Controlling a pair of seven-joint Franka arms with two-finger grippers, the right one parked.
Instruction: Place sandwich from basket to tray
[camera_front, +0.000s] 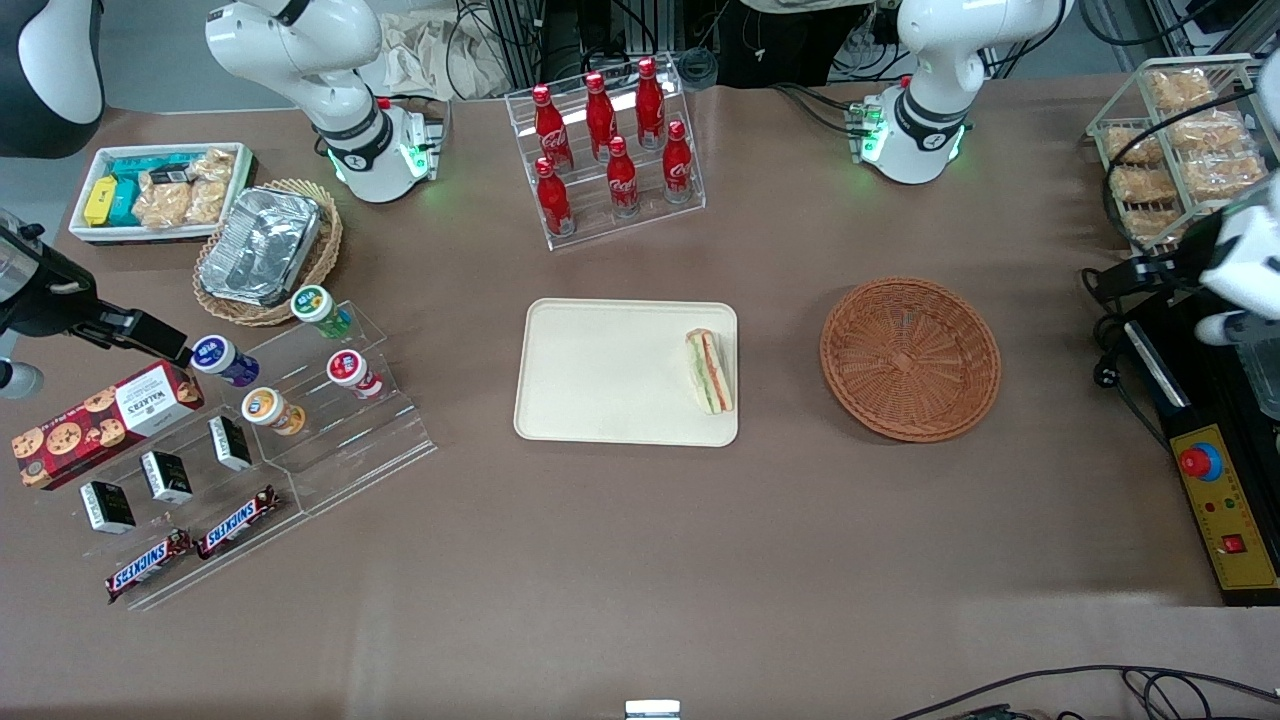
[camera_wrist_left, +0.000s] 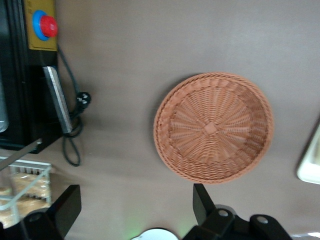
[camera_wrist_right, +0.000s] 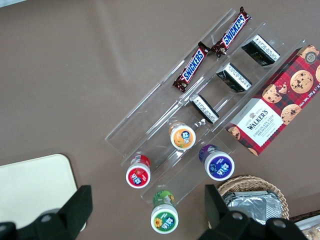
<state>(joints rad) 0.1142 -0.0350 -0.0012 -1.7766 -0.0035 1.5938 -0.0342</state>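
Sandwich (camera_front: 709, 372) lies on tray (camera_front: 600, 375); pincer (camera_wrist_left: 135, 207) (fingers spread) hovers near basket (camera_wrist_left: 214, 127).

Red cola bottles (camera_front: 610, 150) are standing in a clear tiered rack, the landmark here. Toward the parked arm's end of the counter (camera_front: 640, 560) from it, a foil container (camera_front: 260, 245) is sitting in a tan wicker basket (camera_front: 325, 250); nearer the front camera than that basket, Snickers bars (camera_front: 190, 545) and a Walkers biscuit box (camera_front: 105, 420) are lying.

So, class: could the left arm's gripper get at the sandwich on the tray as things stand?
Probably yes. The sandwich lies uncovered at the tray's edge nearest the basket, and the open gripper hangs above bare table beside that basket.
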